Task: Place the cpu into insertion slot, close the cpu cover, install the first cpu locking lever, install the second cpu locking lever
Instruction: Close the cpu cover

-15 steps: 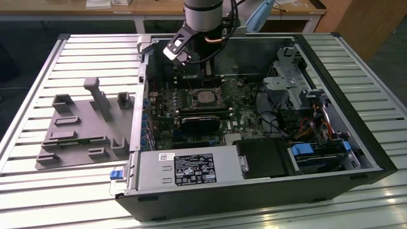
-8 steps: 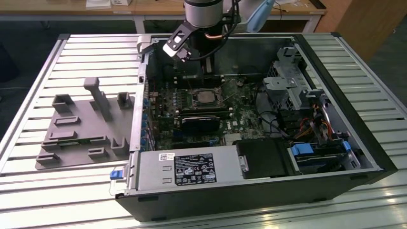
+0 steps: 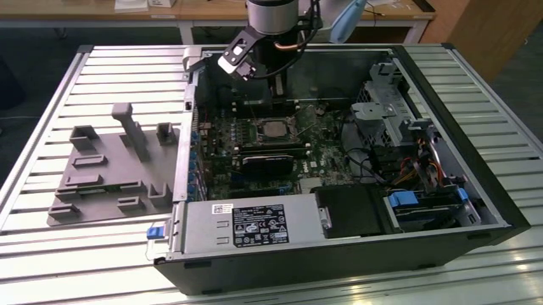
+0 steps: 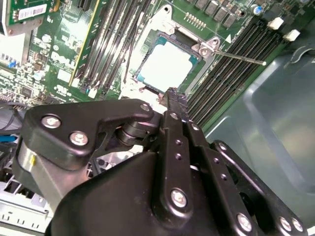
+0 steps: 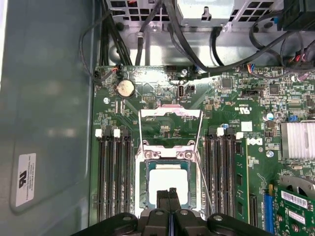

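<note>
The gripper's [image 5: 168,197] 2 black fingers are pressed together with nothing between them. Their tips hang over the near edge of the chip [image 5: 167,183]; whether they touch it I cannot tell. The chip lies flat in the socket [image 5: 143,189] with its pale metal top facing up.

The cover plate [image 5: 171,112] is swung open, away from the chip, and green board shows through its square window. In the second wrist view a thin lever [image 4: 241,56] slants out from 1 corner of the socket across the memory slots [image 4: 231,78]. In the first wrist view, rows of these long slots run along both sides of the socket, and a round coin battery [image 5: 124,88] sits beyond the cover plate.

In the exterior view the arm [image 3: 271,16] comes down from the upper middle of the frame into the open computer case [image 3: 339,276]. A power supply box [image 3: 246,225] fills the lower left of the case. A grey plastic tray [image 3: 110,171] lies on the slatted table [image 3: 51,95] at the exterior view's left, just beside the case.
</note>
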You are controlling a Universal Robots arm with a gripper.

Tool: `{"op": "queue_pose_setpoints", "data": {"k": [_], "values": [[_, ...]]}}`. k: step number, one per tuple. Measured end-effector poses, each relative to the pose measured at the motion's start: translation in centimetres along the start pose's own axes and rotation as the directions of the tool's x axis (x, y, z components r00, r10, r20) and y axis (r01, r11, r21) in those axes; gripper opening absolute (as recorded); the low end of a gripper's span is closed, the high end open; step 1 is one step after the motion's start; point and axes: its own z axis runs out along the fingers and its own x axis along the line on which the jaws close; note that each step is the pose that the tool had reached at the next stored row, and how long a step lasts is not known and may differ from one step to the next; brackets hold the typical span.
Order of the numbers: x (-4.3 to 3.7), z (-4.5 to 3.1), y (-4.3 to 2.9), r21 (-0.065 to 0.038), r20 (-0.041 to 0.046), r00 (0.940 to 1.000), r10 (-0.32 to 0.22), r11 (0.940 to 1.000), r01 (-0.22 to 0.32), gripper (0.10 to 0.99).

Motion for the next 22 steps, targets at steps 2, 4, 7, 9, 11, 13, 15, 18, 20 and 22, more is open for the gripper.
{"op": "queue_pose_setpoints", "data": {"k": [2, 4, 7, 9, 11, 13, 15, 18, 20, 22], "values": [[0.01, 0.05, 0.44, 0.0, -0.0002, 1.0, 0.0, 1.0, 0.0, 0.102], [0.02, 0.12, 1.07, 0.001, -0.0001, 1.0, 0.0, 1.0, 0.0, 0.102], [0.04, 0.24, 2.19, 0.003, -0.0001, 1.0, 0.0, 1.0, 0.0, 0.102], [0.05, 0.33, 3.01, 0.005, -0.0001, 1.0, 0.0, 1.0, 0.0, 0.102], [0.07, 0.43, 3.9, 0.007, 0.0, 1.0, 0.0, 1.0, 0.0, 0.102], [0.09, 0.52, 4.78, 0.008, 0.0, 1.0, 0.0, 1.0, 0.0, 0.102], [0.1, 0.62, 5.68, 0.01, -0.0001, 1.0, 0.0, 0.9999, 0.0, 0.102], [0.12, 0.75, 7.0, 0.013, 0.0003, 1.0, 0.0, 0.9999, 0.0, 0.102], [0.14, 0.85, 7.82, 0.014, 0.0003, 1.0, 0.0, 0.9999, 0.0, 0.102], [0.16, 0.94, 8.6, 0.016, 0.0001, 1.0, 0.0, 0.9999, 0.0, 0.102]]}}
